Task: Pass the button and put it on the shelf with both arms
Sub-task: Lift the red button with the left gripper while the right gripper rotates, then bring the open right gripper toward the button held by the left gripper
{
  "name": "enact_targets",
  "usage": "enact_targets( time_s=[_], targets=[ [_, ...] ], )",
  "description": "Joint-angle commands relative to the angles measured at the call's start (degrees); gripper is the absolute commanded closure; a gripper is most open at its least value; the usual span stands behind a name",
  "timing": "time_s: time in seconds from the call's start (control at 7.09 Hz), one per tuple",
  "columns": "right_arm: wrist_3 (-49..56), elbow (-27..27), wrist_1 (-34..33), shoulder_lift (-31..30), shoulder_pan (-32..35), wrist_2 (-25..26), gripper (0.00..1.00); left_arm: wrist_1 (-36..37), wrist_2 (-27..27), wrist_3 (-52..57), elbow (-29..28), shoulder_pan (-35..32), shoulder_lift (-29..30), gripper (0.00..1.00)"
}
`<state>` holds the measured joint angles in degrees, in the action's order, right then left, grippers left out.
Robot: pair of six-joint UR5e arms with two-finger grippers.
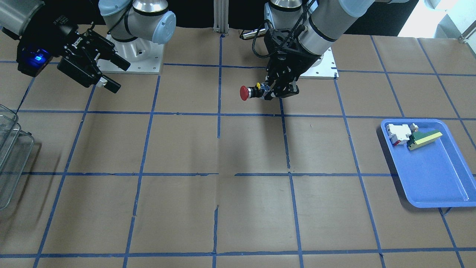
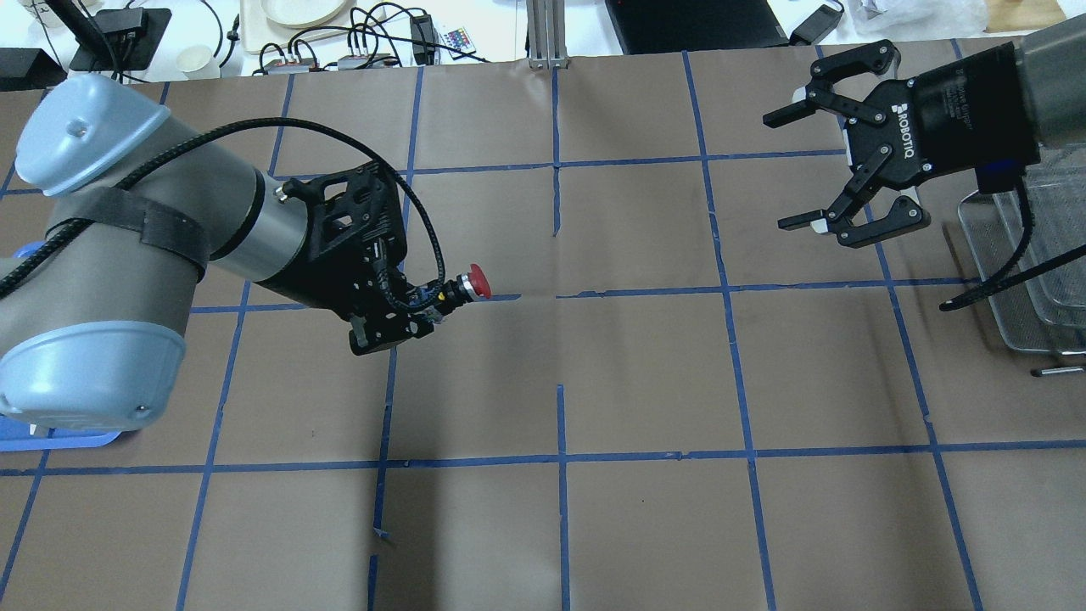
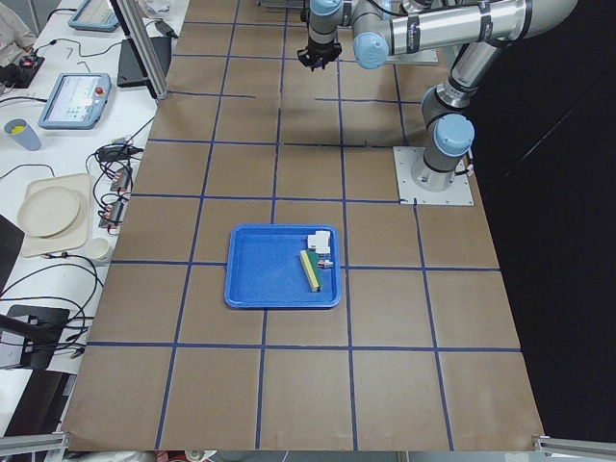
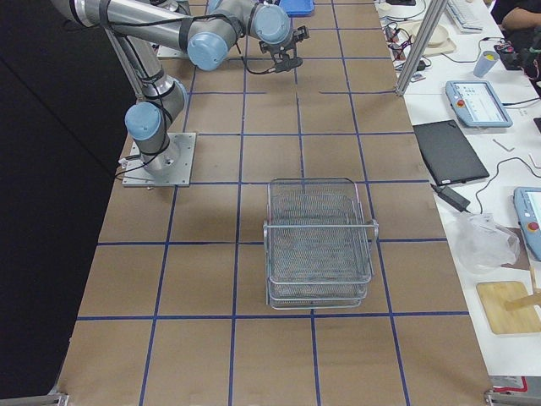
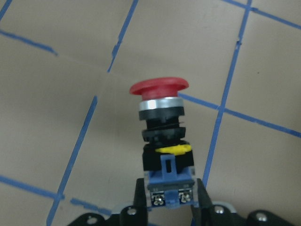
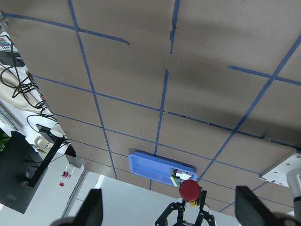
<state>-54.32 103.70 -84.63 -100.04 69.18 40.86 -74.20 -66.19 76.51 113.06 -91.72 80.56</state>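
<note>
Brown paper with a blue tape grid covers the table (image 1: 186,149).

Front view: left gripper (image 1: 268,93) is clamped on the base of the button (image 1: 245,92), which is held sideways above the table just above frame centre, red cap pointing to 9 o'clock. Right gripper (image 1: 116,75) hangs at 10 o'clock, fingers spread with nothing between them, well apart from the button. Shelf (image 1: 11,156) is at the 9 o'clock edge. Blue tray (image 1: 438,186) at 4 o'clock holds a white block (image 1: 397,133) touching a green-yellow wedge (image 1: 424,138).

Overhead: cap points to 3 o'clock, toward the spread right gripper, with a wide stretch of paper between them. Shelf is at the 3 o'clock edge.

Left side view: tray mid-frame. Left gripper at 12 o'clock, too small to judge grip.

Right side view: shelf stands upright mid-frame, arms at 12 o'clock.

Left wrist: button upright in frame, with red cap, silver ring, black body and yellow tab. Its blue terminal end is pinched between the fingers at 6 o'clock.

Right wrist: own fingers blurred at 7 and 5 o'clock, wide apart. Button cap faces the lens at 6 o'clock, with the tray just beyond it.
</note>
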Motion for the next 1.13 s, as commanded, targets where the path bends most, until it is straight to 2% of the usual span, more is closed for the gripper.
enact_targets(
  time_s=[0.0,0.28,0.42,0.71,0.99],
  targets=[
    [0.18,0.01,0.43,2.57,-0.71,-2.89,0.00,1.25,0.71,0.74,-0.03,-3.55,1.09,0.68],
    [5.28,0.98,1.04,4.68,-0.71,-6.41,0.00,2.57,0.88,-3.39,-0.91,-5.13,2.15,0.68],
    [5.98,3.79,4.03,4.51,-0.53,-6.49,0.00,2.75,0.53,-5.67,-2.14,-7.77,3.55,0.68],
    [5.98,9.42,9.22,3.36,-0.27,-12.47,0.00,5.65,-0.61,-8.05,-3.02,-9.17,5.93,0.68],
    [7.65,10.47,9.31,2.40,1.84,-12.65,0.00,5.91,-0.70,-9.45,-3.20,-9.96,5.93,0.68]
  ],
)
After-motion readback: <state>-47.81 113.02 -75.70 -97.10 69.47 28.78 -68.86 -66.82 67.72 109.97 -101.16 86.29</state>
